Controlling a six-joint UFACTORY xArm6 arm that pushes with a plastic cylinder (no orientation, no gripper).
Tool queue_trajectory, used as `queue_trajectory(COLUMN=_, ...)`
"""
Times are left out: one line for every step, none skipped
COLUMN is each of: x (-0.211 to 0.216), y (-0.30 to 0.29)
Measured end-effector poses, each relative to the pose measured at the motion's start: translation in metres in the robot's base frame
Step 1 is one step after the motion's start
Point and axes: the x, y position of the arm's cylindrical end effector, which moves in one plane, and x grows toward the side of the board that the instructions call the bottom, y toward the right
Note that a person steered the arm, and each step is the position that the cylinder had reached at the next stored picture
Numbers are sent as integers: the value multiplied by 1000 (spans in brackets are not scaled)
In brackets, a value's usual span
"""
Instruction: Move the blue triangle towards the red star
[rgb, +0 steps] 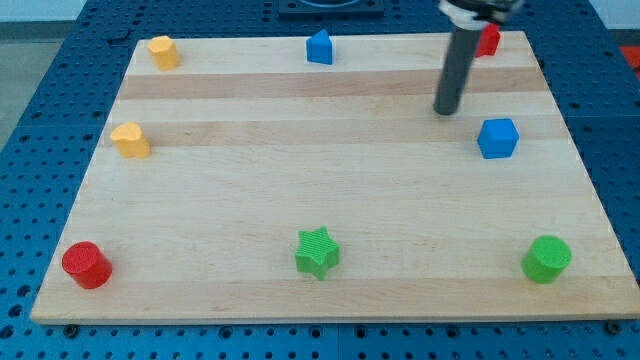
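No jaws on this rig. My tip (446, 110) rests near the table's (300, 200) top right corner, between blue triangle (319, 47) and red star (488, 40), touching neither.

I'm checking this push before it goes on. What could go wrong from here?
1. My tip sits far to the view's right of the blue triangle, so it probably has to circle round to push rightward.
2. The triangle stands near the board's top edge; a skewed push might slide it off.
3. The red block is half hidden behind the rod, so aiming is uncertain, and the blue cube lies close by.
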Motion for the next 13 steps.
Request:
queue_trajectory(x=-34, y=-33)
queue_trajectory(x=-61, y=-56)
queue_trajectory(x=-90, y=-45)
queue_trajectory(x=-129, y=-39)
queue_trajectory(x=-145, y=-40)
queue_trajectory(x=-144, y=-68)
queue_trajectory(x=-143, y=-98)
queue_trajectory(x=-143, y=-126)
queue_trajectory(x=-143, y=-179)
queue_trajectory(x=-137, y=-214)
queue_trajectory(x=-117, y=-200)
queue_trajectory(x=-98, y=-160)
queue_trajectory(x=-95, y=-114)
